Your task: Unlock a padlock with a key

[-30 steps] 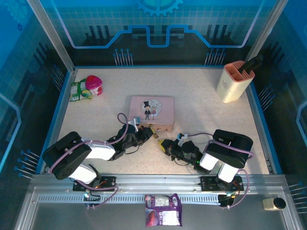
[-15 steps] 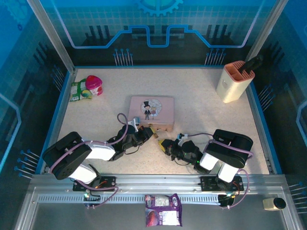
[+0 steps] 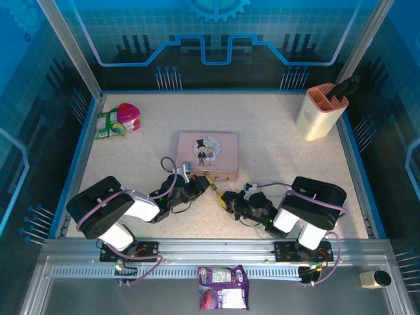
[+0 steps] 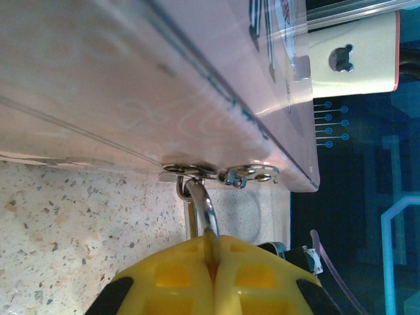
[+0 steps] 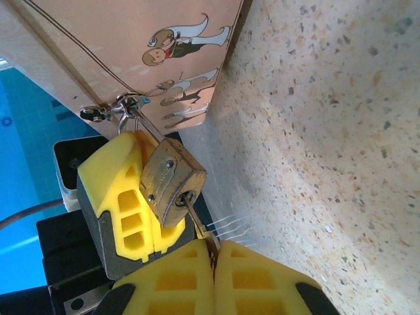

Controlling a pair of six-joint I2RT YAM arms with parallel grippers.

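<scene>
Left jaws clamped on the shackle (image 4: pixel 200 203) of the padlock (image 5: pixel 172 180). Right jaws closed on the key (image 5: pixel 197 218), blade seated in the keyhole. Padlock hangs at the front clasp of the pink tin (image 5: pixel 131 39), mid-counter (image 5: pixel 328 131).

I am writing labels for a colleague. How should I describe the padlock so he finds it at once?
Find the pink tin in the middle of the table. At its near edge, the padlock hangs from the tin's clasp by a thin silver shackle, between the left gripper and the right gripper. It is far smaller than the tin, its brass duller than the bright yellow fingers.
</scene>
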